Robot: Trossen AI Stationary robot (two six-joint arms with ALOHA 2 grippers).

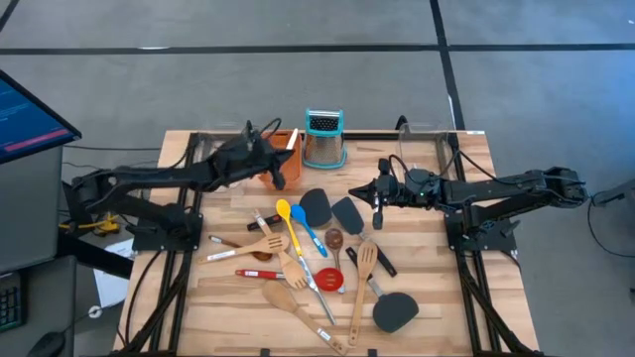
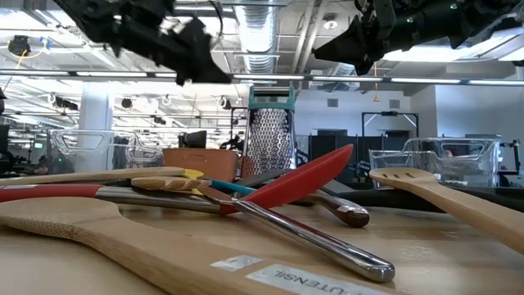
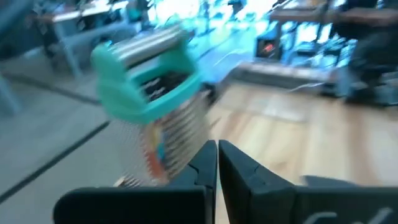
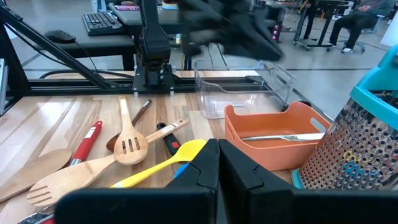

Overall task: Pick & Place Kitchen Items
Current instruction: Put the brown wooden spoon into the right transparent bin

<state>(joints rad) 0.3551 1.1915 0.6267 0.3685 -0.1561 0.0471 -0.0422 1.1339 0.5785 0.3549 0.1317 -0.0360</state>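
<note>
Several long-handled kitchen items lie loose on the wooden table: a yellow spoon, a blue spoon, a red spoon, black turners, and wooden spoons and slotted spatulas. One steel tool lies inside the orange tray. My left gripper hangs shut and bare above that tray, facing the steel grater. My right gripper hangs shut and bare above the table, right of the black turners.
The teal-topped grater stands at the far edge, right of the orange tray. A clear bin stands beyond the tray in the right wrist view, and another clear bin at the far right. Bare wood shows along the near edge.
</note>
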